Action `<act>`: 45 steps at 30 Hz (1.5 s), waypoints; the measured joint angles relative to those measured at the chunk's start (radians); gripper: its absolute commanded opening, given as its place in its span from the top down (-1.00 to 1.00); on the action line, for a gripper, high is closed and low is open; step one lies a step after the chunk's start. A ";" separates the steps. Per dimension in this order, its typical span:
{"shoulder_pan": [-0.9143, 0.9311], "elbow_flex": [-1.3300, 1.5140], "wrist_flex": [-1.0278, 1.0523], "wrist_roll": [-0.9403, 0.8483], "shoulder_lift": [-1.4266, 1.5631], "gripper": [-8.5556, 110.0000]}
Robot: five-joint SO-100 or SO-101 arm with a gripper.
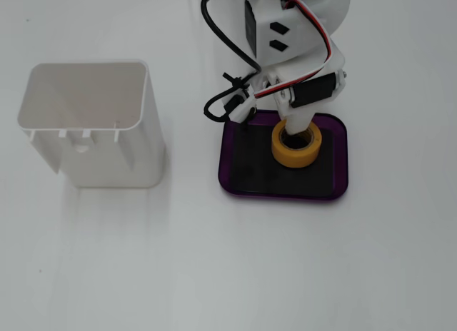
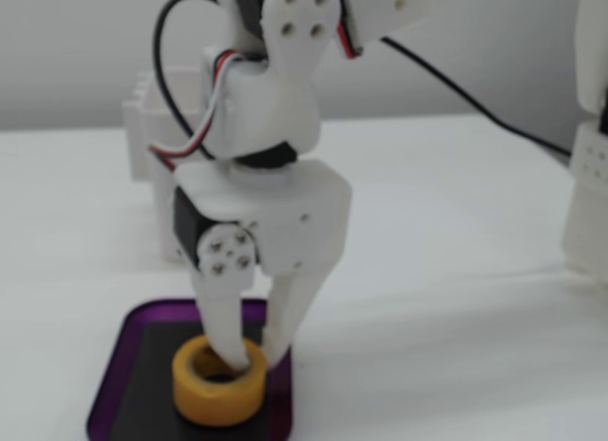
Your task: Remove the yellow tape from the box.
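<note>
The yellow tape (image 1: pixel 294 157) (image 2: pixel 217 397) is a small ring inside the purple box (image 1: pixel 231 180) (image 2: pixel 105 405), at the back of its black base near the rim. My gripper (image 1: pixel 291 128) (image 2: pixel 253 358) comes down on it from above. One white finger is inside the hollow core and the other is against the ring's outer wall, so the jaws are shut on the tape's wall. In a fixed view from above, the wrist hides the outer finger. I cannot tell if the tape still touches the base.
A tall white open-topped container (image 1: pixel 93 124) (image 2: pixel 161 127) stands left of the box. Black and red cables (image 1: pixel 227 103) hang off the wrist by the box's back edge. A white upright part (image 2: pixel 589 175) stands at the right.
</note>
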 measured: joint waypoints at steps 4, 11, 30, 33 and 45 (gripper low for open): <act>0.000 -0.006 0.002 0.000 0.000 0.87; -0.002 -0.183 0.150 0.002 0.100 0.87; 0.166 0.276 0.348 -0.028 0.934 0.87; 0.164 0.497 0.272 -0.031 1.066 0.87; 0.181 1.074 0.040 -0.031 1.347 0.87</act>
